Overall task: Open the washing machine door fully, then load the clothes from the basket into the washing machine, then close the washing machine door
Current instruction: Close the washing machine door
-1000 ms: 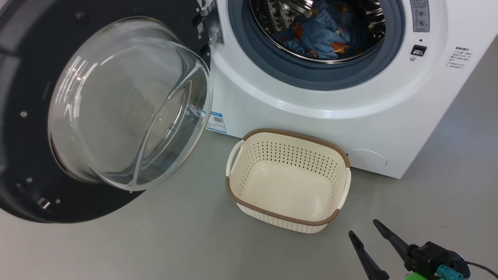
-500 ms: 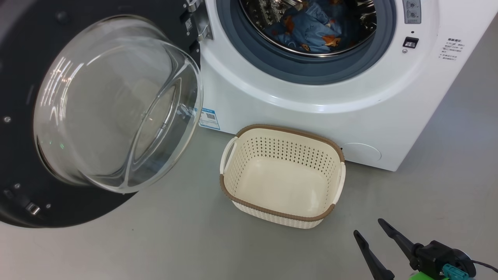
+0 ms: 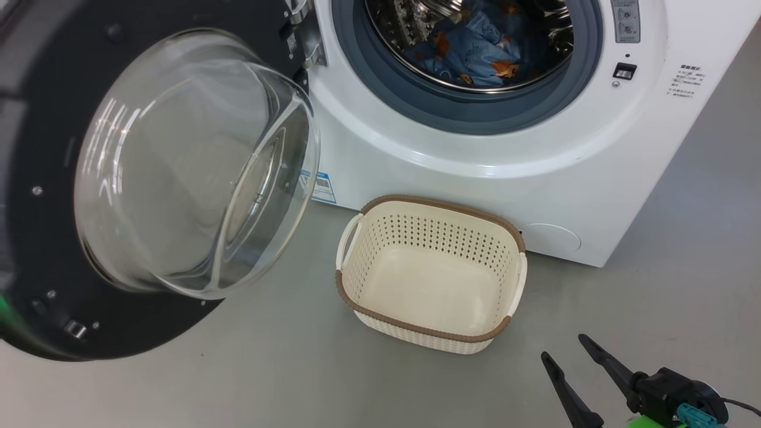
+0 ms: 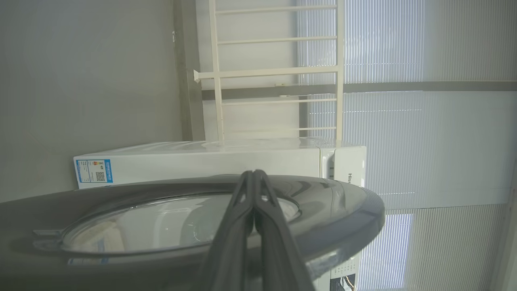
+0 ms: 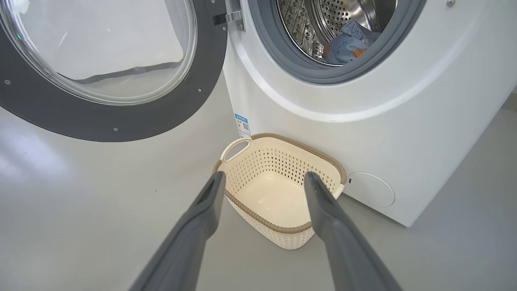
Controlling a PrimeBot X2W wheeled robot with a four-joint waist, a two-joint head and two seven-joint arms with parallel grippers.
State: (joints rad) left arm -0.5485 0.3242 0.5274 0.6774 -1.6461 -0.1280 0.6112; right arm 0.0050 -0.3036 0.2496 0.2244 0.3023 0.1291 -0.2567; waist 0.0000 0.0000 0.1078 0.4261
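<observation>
The washing machine (image 3: 475, 178) stands with its door (image 3: 35, 119) swung out to the left, glass bowl facing me. The blue printed clothes (image 3: 469, 50) lie inside the steel drum, also seen in the right wrist view as clothes (image 5: 343, 42). The basket (image 3: 416, 324) sits empty on the floor before the machine. My right gripper (image 3: 563, 348) hovers open at the lower right, near the basket (image 5: 266, 220), holding nothing. My left gripper (image 4: 253, 174) is shut, fingers pressed together, lying over the outer face of the door (image 4: 347, 202); whether they touch it I cannot tell.
Grey floor spreads around the basket and to the right of the machine. A blue label (image 3: 321, 187) sits low on the machine's front, partly behind the glass bowl. A white ladder-like rack (image 4: 278, 72) and ribbed wall panels stand beyond the machine.
The head view has shifted a little. The door seems to have swung slightly toward the machine, its glass now covering part of the blue label. The right gripper stays open in place.
</observation>
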